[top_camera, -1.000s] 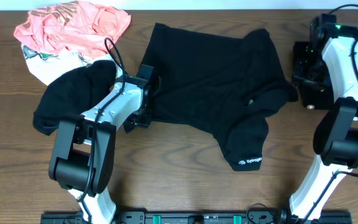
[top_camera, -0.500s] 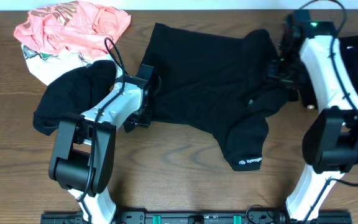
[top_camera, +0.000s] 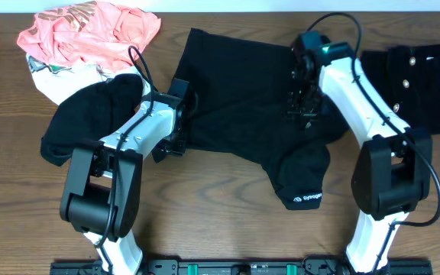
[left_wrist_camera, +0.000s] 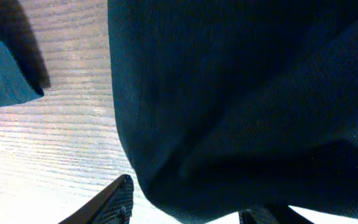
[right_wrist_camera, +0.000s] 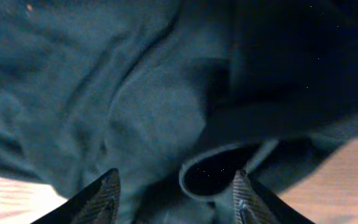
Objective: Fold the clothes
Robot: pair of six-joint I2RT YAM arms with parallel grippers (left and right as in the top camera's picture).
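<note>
A black T-shirt (top_camera: 243,99) with a small white logo near its hem lies rumpled across the middle of the wooden surface (top_camera: 220,221). The left pincer (left_wrist_camera: 190,202) is at the shirt's left edge, fingers apart with a fold of cloth between them. The right pincer (right_wrist_camera: 174,196) is over the shirt's right side, fingers likewise apart above a curled hem. A coral-pink garment (top_camera: 90,30), a white printed one (top_camera: 48,80) and a black bundle (top_camera: 75,126) lie to the left, and another dark garment (top_camera: 422,76) lies at the far right.

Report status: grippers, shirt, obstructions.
Left gripper open at edge of black T-shirt. Right gripper open over its crumpled right side. T-shirt unfolded. Dark buttoned garment lies right, off it.
</note>
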